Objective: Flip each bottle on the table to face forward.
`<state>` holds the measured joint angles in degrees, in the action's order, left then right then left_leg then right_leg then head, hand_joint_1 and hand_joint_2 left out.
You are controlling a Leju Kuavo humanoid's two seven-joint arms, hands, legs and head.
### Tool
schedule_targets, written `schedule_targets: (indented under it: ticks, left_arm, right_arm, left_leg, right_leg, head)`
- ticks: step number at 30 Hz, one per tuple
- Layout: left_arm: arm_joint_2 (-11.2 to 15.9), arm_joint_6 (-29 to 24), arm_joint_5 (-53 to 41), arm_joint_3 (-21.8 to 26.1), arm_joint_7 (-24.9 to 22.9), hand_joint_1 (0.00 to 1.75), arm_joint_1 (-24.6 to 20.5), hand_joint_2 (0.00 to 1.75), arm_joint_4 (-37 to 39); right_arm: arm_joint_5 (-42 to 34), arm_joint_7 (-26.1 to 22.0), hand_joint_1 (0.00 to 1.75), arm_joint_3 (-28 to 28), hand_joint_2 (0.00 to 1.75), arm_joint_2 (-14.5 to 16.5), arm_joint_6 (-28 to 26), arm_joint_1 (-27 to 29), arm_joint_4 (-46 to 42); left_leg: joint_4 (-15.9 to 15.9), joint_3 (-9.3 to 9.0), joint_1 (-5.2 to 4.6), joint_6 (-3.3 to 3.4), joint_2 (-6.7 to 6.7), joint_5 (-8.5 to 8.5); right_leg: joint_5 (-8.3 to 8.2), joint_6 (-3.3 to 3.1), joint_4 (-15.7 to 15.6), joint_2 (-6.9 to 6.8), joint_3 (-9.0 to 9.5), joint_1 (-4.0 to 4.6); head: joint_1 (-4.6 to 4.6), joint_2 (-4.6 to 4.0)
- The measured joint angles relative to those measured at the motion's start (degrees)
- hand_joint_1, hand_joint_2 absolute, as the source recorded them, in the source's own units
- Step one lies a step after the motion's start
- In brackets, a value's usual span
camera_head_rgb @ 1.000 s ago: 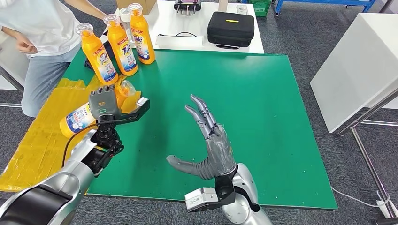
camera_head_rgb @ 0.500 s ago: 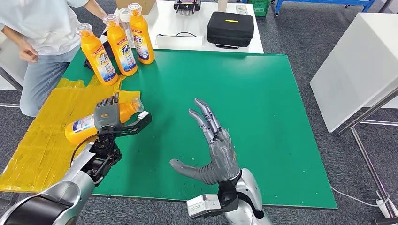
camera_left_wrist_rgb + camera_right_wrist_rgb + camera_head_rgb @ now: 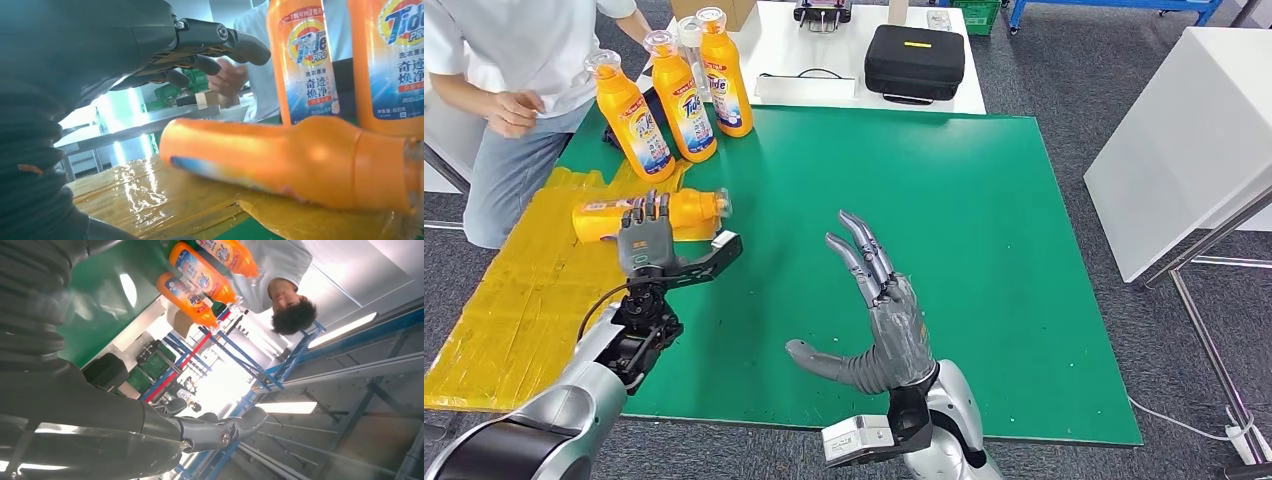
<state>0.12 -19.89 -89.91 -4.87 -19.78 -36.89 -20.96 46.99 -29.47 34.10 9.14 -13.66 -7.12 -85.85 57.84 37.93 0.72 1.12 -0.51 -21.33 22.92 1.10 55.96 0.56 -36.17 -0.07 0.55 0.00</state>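
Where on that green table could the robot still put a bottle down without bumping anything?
The green mat is bare across its middle and right, from the right hand toward the black case. The far left corner is crowded: three upright bottles, a lying bottle on yellow plastic, and the left hand.

Three upright bottles (image 3: 674,95) stand in a row at table's (image 3: 984,230) far-left corner; person (image 3: 514,60) behind and left of them. Lying bottle (image 3: 649,214) on plastic sheet (image 3: 514,300) at left edge, nearer than row, just beyond left hand (image 3: 652,242). Case (image 3: 915,61) on second table (image 3: 864,90) behind.
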Motion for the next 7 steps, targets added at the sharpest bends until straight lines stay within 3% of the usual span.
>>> schedule_targets:
  ticks: [7]
  left_arm:
    - [-0.07, 0.0, -0.01, 0.49, 0.0, 0.0, 0.0, 1.75, 0.0]
  right_arm:
    - [0.0, 0.0, 0.0, 0.0, 1.75, 0.0, 0.0, 0.0, 0.0]
  left_leg:
    - [0.0, 0.0, 0.0, 0.0, 0.0, 0.0]
  right_leg:
    - [0.0, 0.0, 0.0, 0.0, 0.0, 0.0]
  head:
    - [0.0, -0.01]
